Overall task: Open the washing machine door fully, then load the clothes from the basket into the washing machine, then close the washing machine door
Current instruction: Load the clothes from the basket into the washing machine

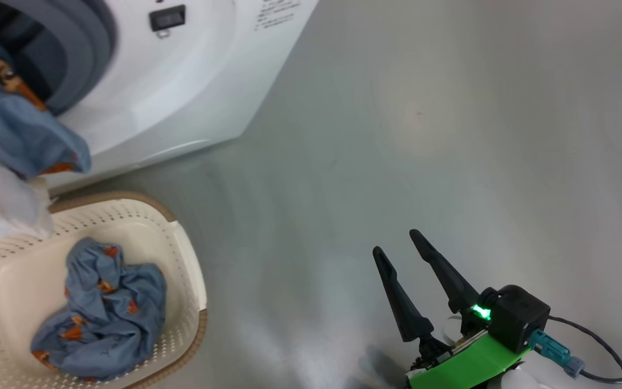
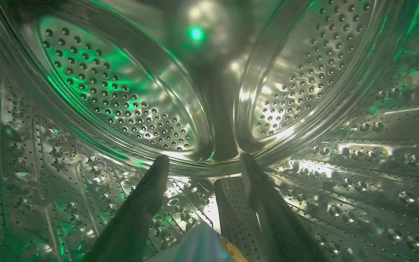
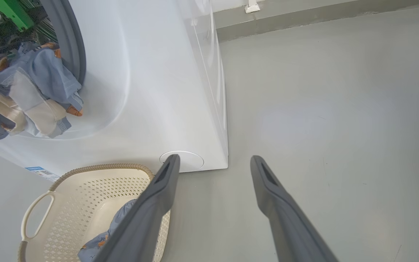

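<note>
The white washing machine (image 1: pixel 181 97) stands with its mouth open; its door is out of view. Blue printed clothes (image 1: pixel 14 129) hang out over the grey gasket (image 1: pixel 81 48), and they appear again in the right wrist view as clothes (image 3: pixel 31 91) draped from the opening. Another bundle of clothes (image 1: pixel 100 308) lies in the cream basket (image 1: pixel 192 270) in front of the machine. My left gripper (image 2: pixel 204 162) is inside the steel drum (image 2: pixel 122 109), open, with a bit of fabric (image 2: pixel 195 243) low between its fingers. My right gripper (image 1: pixel 396 242) hangs open over the floor, right of the basket (image 3: pixel 86 189).
Grey floor (image 1: pixel 451 135) stretches to the right of the machine. A wall base (image 3: pixel 304 18) runs along the far side. A dark cable (image 1: pixel 602 346) trails from my right wrist. The machine's round filter cover (image 3: pixel 182 162) sits at its lower corner, near the basket.
</note>
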Controlling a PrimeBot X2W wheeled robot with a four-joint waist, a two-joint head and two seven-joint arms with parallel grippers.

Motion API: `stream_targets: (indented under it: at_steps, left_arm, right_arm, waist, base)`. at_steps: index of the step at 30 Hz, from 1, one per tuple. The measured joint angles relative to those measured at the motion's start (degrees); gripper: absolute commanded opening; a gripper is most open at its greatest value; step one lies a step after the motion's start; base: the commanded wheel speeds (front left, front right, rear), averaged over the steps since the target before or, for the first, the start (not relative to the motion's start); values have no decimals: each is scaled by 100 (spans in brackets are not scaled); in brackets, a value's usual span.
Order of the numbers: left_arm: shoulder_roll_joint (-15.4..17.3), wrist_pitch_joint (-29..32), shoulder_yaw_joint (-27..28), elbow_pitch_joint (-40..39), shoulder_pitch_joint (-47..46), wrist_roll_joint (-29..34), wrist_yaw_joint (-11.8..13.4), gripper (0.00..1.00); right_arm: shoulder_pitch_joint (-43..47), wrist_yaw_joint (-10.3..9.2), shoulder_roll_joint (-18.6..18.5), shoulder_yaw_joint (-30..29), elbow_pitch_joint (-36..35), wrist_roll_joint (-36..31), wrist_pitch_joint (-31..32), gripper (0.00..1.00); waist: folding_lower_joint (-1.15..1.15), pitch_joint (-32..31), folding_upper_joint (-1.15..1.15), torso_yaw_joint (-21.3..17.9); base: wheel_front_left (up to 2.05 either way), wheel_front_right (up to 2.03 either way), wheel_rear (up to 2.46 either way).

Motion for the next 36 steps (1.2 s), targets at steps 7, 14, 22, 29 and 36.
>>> stream_targets:
  at_steps: [7,14,22,29,36]
  left_arm:
    - [-318,0,-101,116,64,-2,46,100]
    - [-680,0,-119,118,446,-38,102,100]
    - [-1139,0,-322,-299,1138,-46,90,100]
    - [-1522,0,-449,-871,1868,-103,-24,100]
    - [-1763,0,-667,-1728,2921,-260,-140,100]
  right_arm:
    - [-7,0,-2,-45,125,-8,0,100]
    - [-12,0,-8,-214,242,-96,0,100]
    - [-16,0,-14,-424,305,-210,0,100]
    - [-112,0,-20,-723,320,-427,0,100]
    - [-109,0,-27,-999,311,-676,0,100]
  waist:
    - [0,-307,0,209]
    - [0,-572,0,526]
    - [0,-853,0,942]
    - [0,-997,0,1314]
    - [0,-1103,0,1800]
  base:
    - [0,0,0]
    - [0,0,0]
    - [0,0,0]
    - [0,0,0]
    - [0,0,0]
